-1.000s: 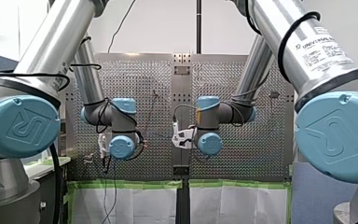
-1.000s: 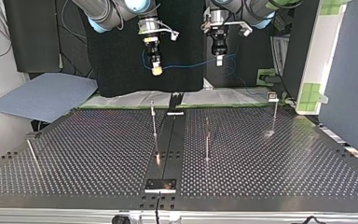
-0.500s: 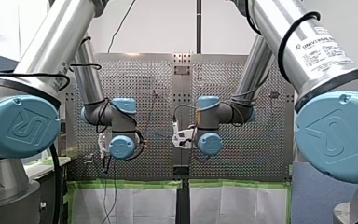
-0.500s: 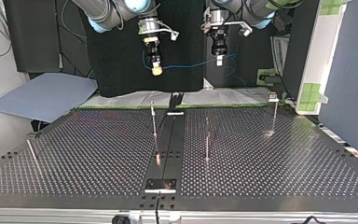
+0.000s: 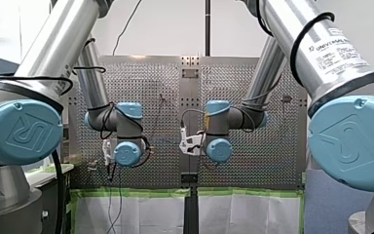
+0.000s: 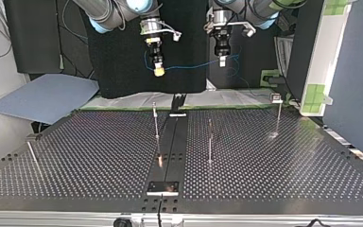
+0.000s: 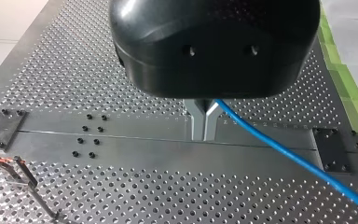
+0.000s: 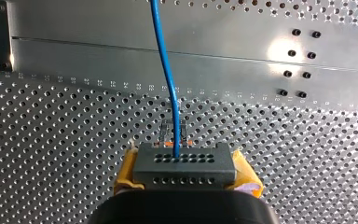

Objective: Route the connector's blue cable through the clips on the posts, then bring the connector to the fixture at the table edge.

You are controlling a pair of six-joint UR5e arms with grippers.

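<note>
Routing has not begun: my right claw point(image 8: 184, 179) is clamped on the connector point(image 8: 184, 163), my left claw point(image 7: 204, 135) pinched shut on the blue cable point(image 7: 284, 151), both high above the tabletop point(image 6: 99, 156). Next, I judge, the cable must come down into a post point(image 6: 156, 120) clip

**Cable point(image 6: 194, 65) above, posts point(image 6: 156, 124) below**

Top view: my right gripper point(image 6: 158, 71), at left, holds the connector point(image 8: 184, 163); the cable runs rightward to my left gripper point(image 6: 222, 61). Posts stand on the table point(image 6: 99, 156) nearer the camera, the fixture point(image 6: 162, 187) at its near edge.
</note>
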